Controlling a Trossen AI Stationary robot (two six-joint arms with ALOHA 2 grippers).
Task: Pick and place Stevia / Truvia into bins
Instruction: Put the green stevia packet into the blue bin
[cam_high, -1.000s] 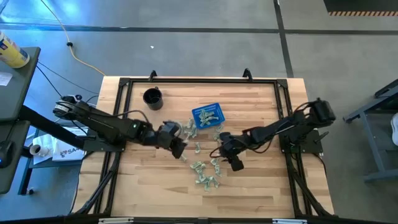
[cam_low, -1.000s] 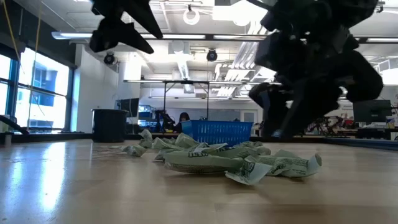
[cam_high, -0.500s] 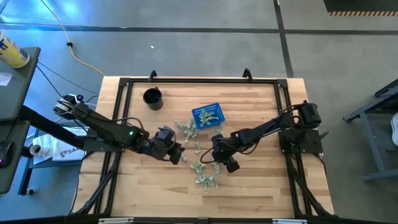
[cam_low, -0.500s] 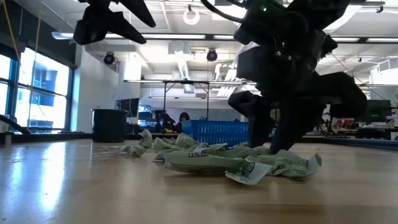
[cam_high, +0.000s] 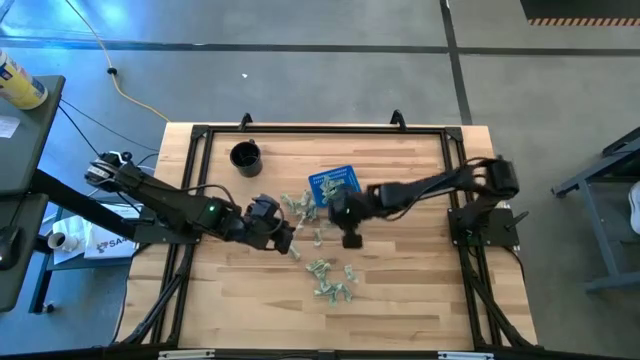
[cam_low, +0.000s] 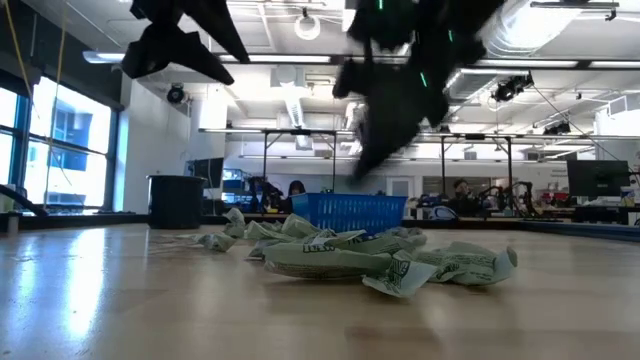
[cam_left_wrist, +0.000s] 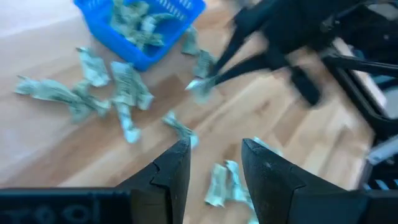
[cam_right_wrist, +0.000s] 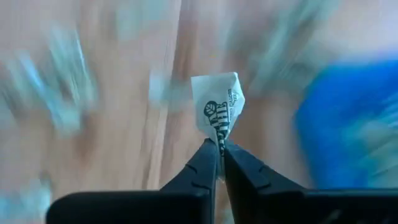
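Many pale green and white Stevia packets lie loose on the wooden table, with more beside the blue basket. The basket holds several packets. My right gripper hangs above the table just on the near side of the basket, shut on one packet. My left gripper stands open to its left, above the table, with nothing between its fingers. My right gripper pinches one packet by its end between the two fingertips. The rest of the packet sticks out past the fingertips. The fingers slant downward from the table's right side. The packet is lifted clear of the table.
A black round cup stands at the far left of the table. A black frame runs around the table's edges. Bare wood lies along the near edge and at the far right.
My right gripper has dipped to the packets at the middle of the table and taken hold of one. It has then risen and swung toward the far edge, up to the basket, with the packet lifted clear.
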